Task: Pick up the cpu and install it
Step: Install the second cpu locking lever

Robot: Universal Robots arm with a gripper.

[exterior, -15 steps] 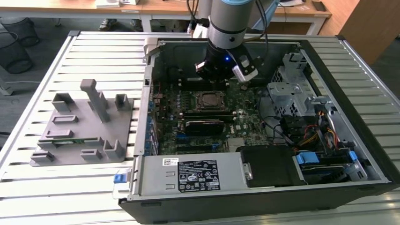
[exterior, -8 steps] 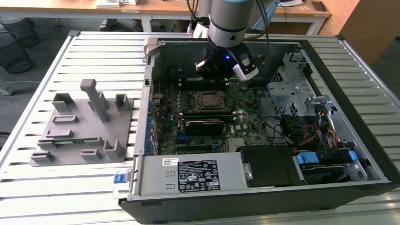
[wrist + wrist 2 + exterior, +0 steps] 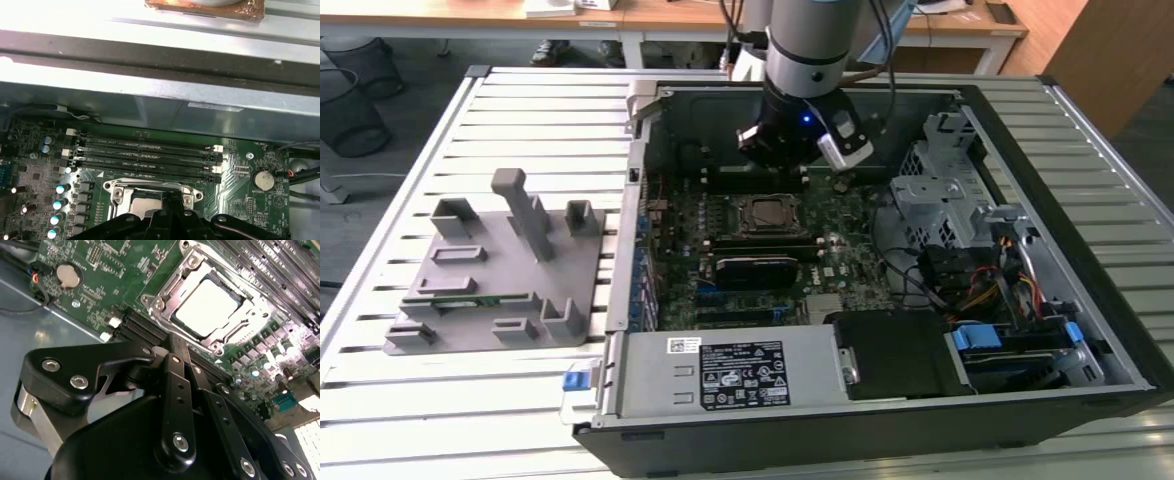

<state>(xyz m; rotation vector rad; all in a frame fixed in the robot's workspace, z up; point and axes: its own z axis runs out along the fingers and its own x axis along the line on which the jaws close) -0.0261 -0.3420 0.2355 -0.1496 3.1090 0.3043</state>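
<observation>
The cpu (image 3: 207, 307), a square chip with a silvery top, lies flat inside the metal-framed socket (image 3: 240, 325) on the green motherboard; it also shows in the exterior view (image 3: 767, 213) and partly in the first wrist view (image 3: 147, 204). My gripper (image 3: 176, 340) hangs inside the open computer case, above the board and just beside the socket, apart from the cpu. Its two black fingers (image 3: 172, 372) are pressed together with nothing between them. From outside, the gripper (image 3: 781, 155) sits over the far part of the board.
Memory slots (image 3: 145, 152) run along the board near the case wall (image 3: 160, 105). A coin battery (image 3: 261, 179), cables (image 3: 987, 290), a drive cage (image 3: 941, 190) and the power supply (image 3: 734, 372) crowd the case. A grey fixture (image 3: 494, 270) with a green memory stick (image 3: 460, 300) stands at the exterior view's left.
</observation>
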